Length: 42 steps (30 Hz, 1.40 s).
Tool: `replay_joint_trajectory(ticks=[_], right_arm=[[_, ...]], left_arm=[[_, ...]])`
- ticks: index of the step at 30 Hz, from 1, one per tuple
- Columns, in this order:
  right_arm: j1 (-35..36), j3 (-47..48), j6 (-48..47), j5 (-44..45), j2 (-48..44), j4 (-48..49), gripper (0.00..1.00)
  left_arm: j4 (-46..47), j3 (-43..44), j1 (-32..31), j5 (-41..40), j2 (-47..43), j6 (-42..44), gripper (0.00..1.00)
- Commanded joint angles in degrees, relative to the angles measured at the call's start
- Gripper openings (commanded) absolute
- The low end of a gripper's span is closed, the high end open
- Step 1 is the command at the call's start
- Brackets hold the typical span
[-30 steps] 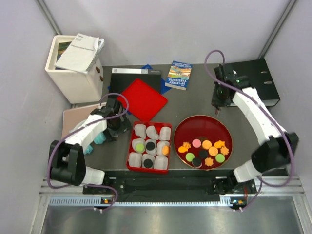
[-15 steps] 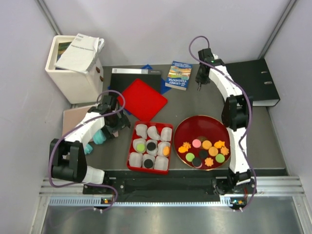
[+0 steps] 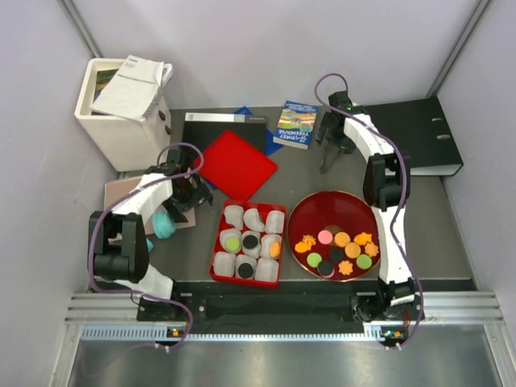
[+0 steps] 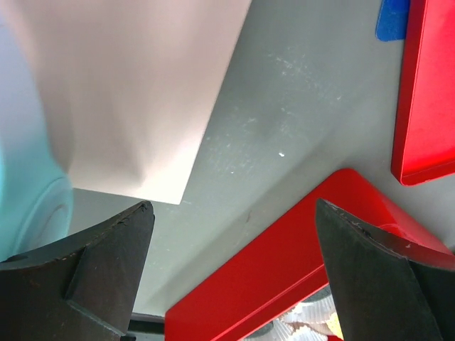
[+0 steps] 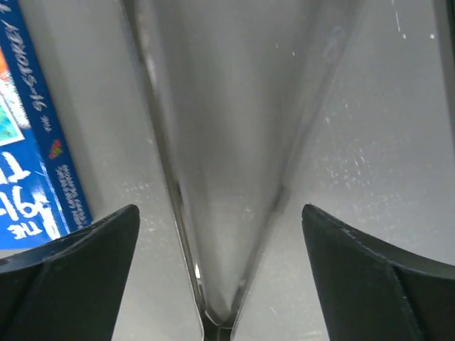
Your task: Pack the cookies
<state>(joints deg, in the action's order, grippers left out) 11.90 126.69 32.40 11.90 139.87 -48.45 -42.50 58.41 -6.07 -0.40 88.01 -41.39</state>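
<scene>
**Cookies.** The cookies are small flat discs in pink, orange, green and black, plus orange flower shapes. Most lie loose in the round red lacquer tray, lower centre-right of the overhead view.
- Four already sit in the square red plastic box just left of the tray.
- Each of the four lies in its own white crinkled paper cup: one green, two black, one orange.
- The cups likely serve to keep the pieces apart. Several are unfilled.

**Lid.** The flat red square lid lies above the box, apart from it. This probably keeps the box open for filling.

**Left hand.** The left hand has its fingers spread wide with nothing between them.
- It hovers at the left of the box; the box's red corner shows at the bottom of the wrist view.
- A pale pink sheet and a round teal object lie beside it.
- It reads as parked out of the way, not reaching.

**Right hand.** The right hand also has its fingers spread and holds nothing.
- It is at upper centre of the overhead view, over a pair of tongs on the grey surface.
- The blue paperback book is just beside it, and the tray is well apart from it.
- The wrist view shows the tongs down the middle, between the open fingers.

**Judgement.** Packing is partly done. The empty right hand would need to come to the tray for another cookie.
</scene>
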Motion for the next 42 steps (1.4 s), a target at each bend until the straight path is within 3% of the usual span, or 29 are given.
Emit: replay_joint_trajectory(ticks=[1, 6, 11, 17, 18, 22, 26, 30, 38, 42], right_arm=[[0.40, -1.97, 1.08, 1.90, -6.34, 3.96, 0.98], [1.37, -12.59, 4.68, 1.99, -20.15, 10.82, 0.99], [6.11, -20.76, 2.06, -1.06, -36.03, 13.27, 0.99], [11.37, -47.91, 2.93, -11.63, -51.62, 25.67, 0.96], [12.17, -52.90, 2.76, -13.29, -53.28, 28.99, 0.95], [15.69, -59.00, 2.67, -16.72, -55.14, 31.12, 0.95], [19.73, -65.77, -0.41, -16.12, -63.04, 35.35, 0.95], [20.62, -63.42, 0.38, -18.67, -64.99, 29.56, 0.95], [22.46, -65.96, 2.49, -16.47, -70.08, 26.21, 0.94], [22.64, -67.89, 3.37, -15.59, -71.75, 24.19, 0.94]], left_arm=[[-0.83, 3.90, 0.26, 3.13, 1.90, 1.13, 0.99], [-1.44, 5.83, 0.26, 4.01, 3.05, 0.78, 0.99], [1.01, 7.85, 0.26, 4.27, 2.17, 0.34, 0.99], [9.43, 12.24, -0.17, 5.86, 6.12, -3.43, 0.99], [10.41, 12.77, -0.96, 4.90, 6.82, -4.48, 0.99], [9.99, 18.13, -2.37, -2.03, 13.57, -7.83, 0.99], [9.72, 22.52, -2.46, -9.61, 18.33, -9.67, 0.99], [8.40, 26.57, -2.63, -11.01, 23.16, -10.56, 0.80], [8.92, 25.18, -3.07, -11.29, 25.72, -11.61, 0.65], [9.98, 23.50, -3.08, -11.38, 26.86, -11.79, 0.53]])
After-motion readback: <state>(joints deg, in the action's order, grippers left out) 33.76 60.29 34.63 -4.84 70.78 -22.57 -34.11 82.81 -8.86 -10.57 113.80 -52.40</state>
